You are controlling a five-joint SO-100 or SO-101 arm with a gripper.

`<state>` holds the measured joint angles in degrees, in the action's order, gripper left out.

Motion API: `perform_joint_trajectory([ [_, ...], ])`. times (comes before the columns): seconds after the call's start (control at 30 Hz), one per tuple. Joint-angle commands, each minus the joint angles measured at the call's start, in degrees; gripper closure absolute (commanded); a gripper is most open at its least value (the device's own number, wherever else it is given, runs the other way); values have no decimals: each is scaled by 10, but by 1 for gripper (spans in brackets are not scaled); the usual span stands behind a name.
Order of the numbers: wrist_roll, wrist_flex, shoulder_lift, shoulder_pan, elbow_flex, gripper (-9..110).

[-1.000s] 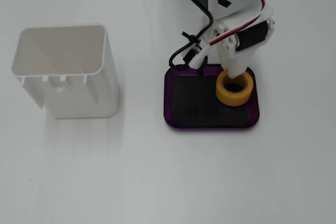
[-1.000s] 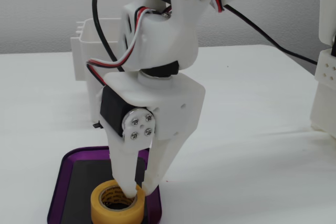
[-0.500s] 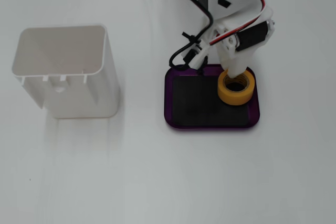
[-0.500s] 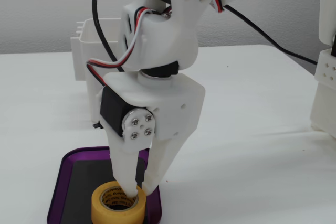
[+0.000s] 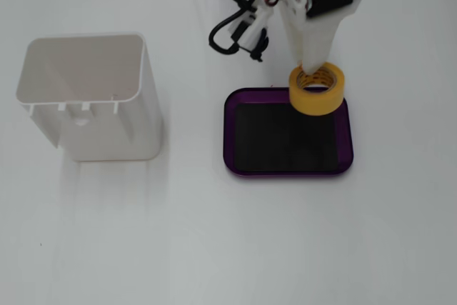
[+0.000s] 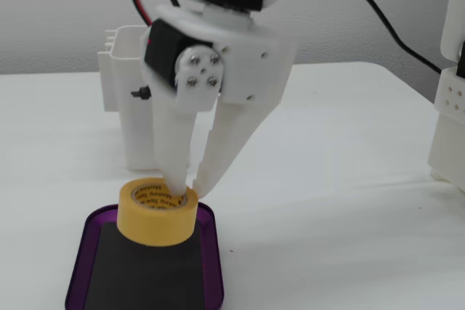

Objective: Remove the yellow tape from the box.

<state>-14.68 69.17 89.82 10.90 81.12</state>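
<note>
Yellow tape (image 6: 158, 211) now lifted off box (image 5: 243, 162), wall pinched in gripper (image 6: 183, 188).

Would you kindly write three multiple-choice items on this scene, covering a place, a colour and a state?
1. Where is the yellow tape?
A. flat on the tray floor
B. lifted above the box
C. inside the white bin

2. What colour is the box's rim?
A. purple
B. green
C. white

3. How does the gripper stand?
A. open, away from the tape
B. shut on the tape's wall
C. out of view

Answers: 1 B, the roll hangs over the tray's far edge in both fixed views; 2 A, the rim is purple; 3 B, one finger is inside the hole, one outside.
</note>
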Motion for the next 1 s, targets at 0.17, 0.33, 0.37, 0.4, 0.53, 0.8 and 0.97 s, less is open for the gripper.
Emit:
perform_joint_trajectory([
  [0.17,-13,46,171,-9,72,102],
  [0.33,-12,2,272,-10,231,102],
  [0.37,-11,-14,287,-10,265,102],
  [0.4,-11,-30,302,-10,295,102],
  [0.53,-14,-83,343,-14,392,102],
  [0.8,-14,-195,346,-67,525,102],
  [0.97,-14,-232,347,-68,578,102],
])
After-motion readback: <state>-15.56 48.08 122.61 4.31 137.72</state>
